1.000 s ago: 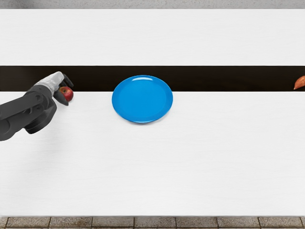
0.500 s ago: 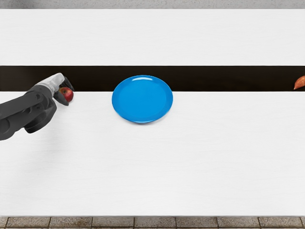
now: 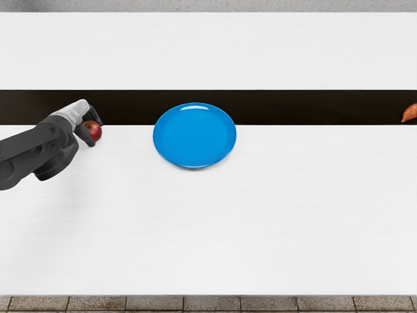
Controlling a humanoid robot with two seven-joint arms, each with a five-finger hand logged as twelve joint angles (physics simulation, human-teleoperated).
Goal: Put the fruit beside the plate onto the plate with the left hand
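A small red apple point(image 3: 95, 132) sits at the far edge of the white table, left of the round blue plate point(image 3: 195, 135). My left hand point(image 3: 83, 125) comes in from the left edge and its fingers are curled around the apple, covering its left half. The apple is still about a plate's width away from the plate's left rim. The plate has nothing on it.
A dark gap point(image 3: 293, 107) runs across the table behind the plate and the apple. An orange-brown fruit point(image 3: 410, 113) shows at the right edge. The white table point(image 3: 228, 222) spreads wide in front of the plate.
The hand has shifted slightly to the right, and the apple has moved a little to the right with it.
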